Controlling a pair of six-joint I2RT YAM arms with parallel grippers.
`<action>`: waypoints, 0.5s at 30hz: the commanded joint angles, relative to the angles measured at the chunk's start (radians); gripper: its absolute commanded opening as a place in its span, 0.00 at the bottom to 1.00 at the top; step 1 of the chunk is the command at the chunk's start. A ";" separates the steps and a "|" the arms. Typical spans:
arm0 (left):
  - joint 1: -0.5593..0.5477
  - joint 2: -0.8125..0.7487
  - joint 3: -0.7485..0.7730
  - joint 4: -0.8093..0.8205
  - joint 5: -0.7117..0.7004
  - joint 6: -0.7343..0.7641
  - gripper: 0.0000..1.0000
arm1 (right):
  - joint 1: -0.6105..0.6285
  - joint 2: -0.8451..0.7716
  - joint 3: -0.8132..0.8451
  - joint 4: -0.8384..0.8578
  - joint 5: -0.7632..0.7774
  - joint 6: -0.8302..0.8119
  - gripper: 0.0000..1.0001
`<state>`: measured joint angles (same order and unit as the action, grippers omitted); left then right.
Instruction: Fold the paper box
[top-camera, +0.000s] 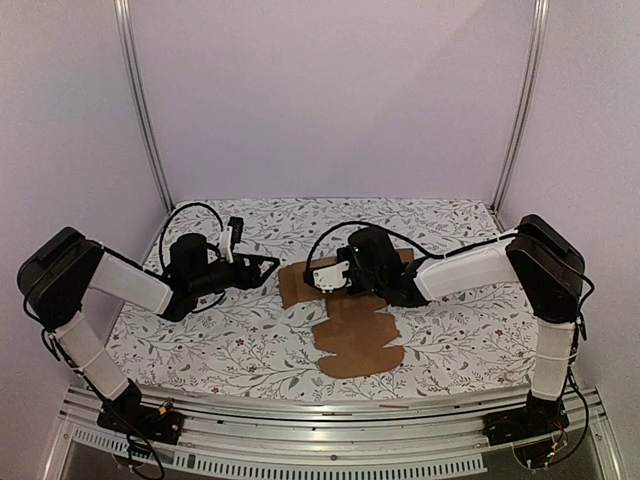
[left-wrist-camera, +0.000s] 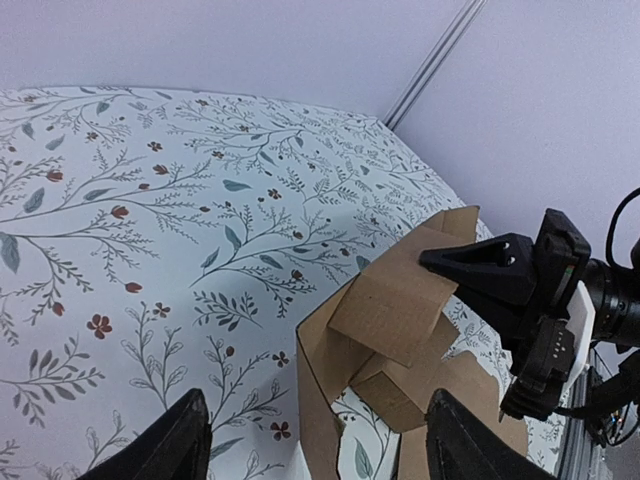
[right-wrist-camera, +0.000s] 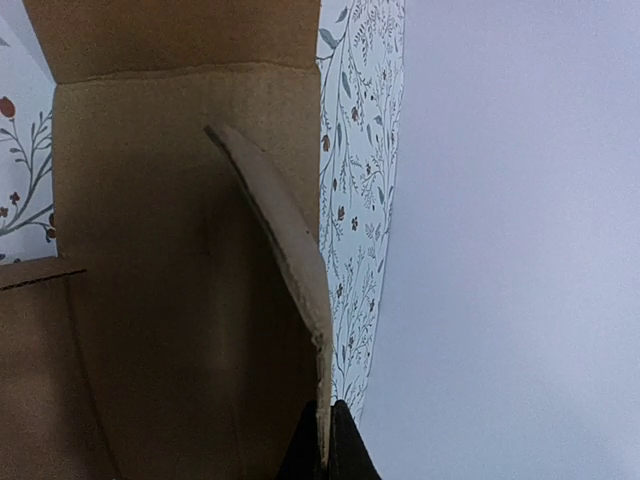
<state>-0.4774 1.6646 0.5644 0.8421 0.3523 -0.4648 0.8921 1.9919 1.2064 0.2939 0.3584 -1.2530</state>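
The plain brown cardboard paper box lies partly flat at the centre of the floral surface. The right end effector is clamped on a raised flap edge. The left end effector stands apart, just beside the box. Pivot the flap about its crease while bracing the adjoining panel.

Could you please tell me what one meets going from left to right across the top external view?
Left arm → left gripper, its fingers spread → paper box → right arm.

Left tool wide open; right tool pinched shut.
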 joint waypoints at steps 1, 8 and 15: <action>0.010 -0.020 -0.019 -0.030 0.019 0.006 0.73 | 0.048 -0.056 -0.079 0.184 0.111 -0.015 0.00; 0.007 0.001 -0.059 0.027 0.143 -0.023 0.73 | 0.073 -0.084 -0.210 0.407 0.188 -0.010 0.00; 0.002 0.030 -0.056 0.021 0.194 0.034 0.64 | 0.081 -0.129 -0.308 0.482 0.172 0.019 0.00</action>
<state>-0.4774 1.6615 0.5041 0.8547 0.4904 -0.4736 0.9642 1.9114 0.9283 0.6796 0.5148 -1.2613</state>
